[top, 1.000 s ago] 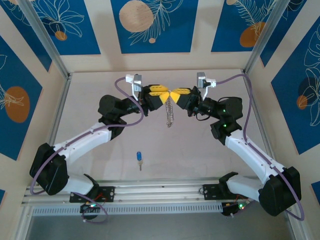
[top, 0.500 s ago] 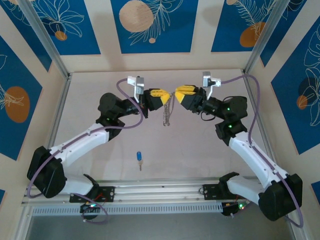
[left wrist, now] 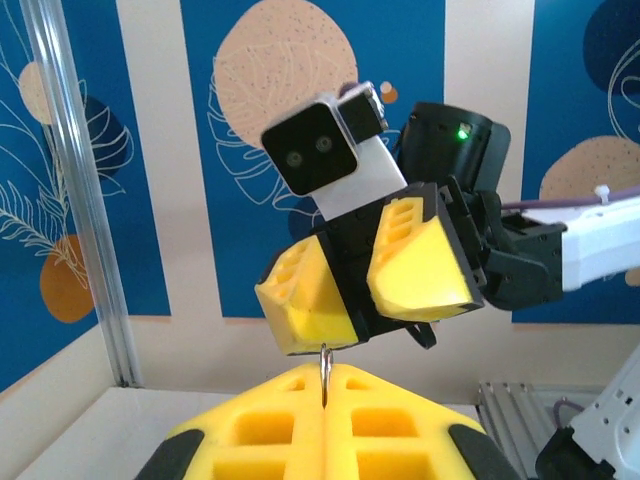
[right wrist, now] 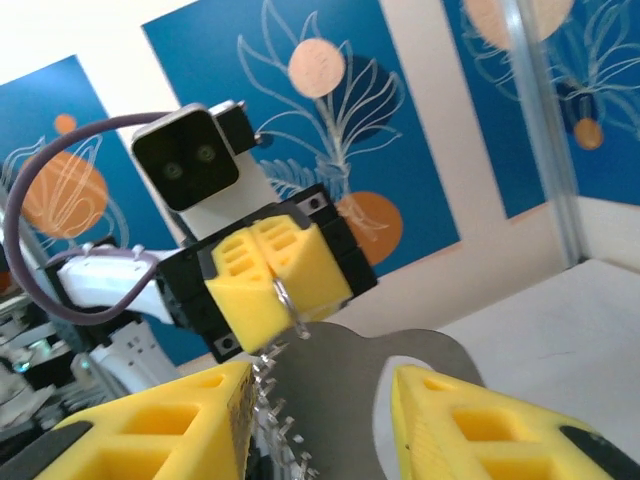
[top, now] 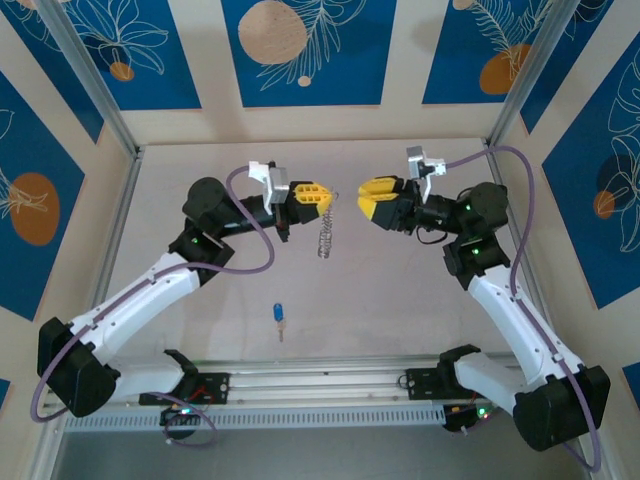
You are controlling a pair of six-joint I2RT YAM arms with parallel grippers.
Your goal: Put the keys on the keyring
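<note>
While clamping the keyring (top: 327,232) in the left gripper (top: 328,197) above the table (top: 200,180), holds the right gripper (top: 362,200) spread open nearby, untouching, with blue-headed key (top: 278,315) lying well apart

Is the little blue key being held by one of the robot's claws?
No, the blue key lies on the table, well apart from the left gripper and the right gripper.

Blue leaf-print walls (top: 310,50), pale tabletop (top: 390,295)
</note>
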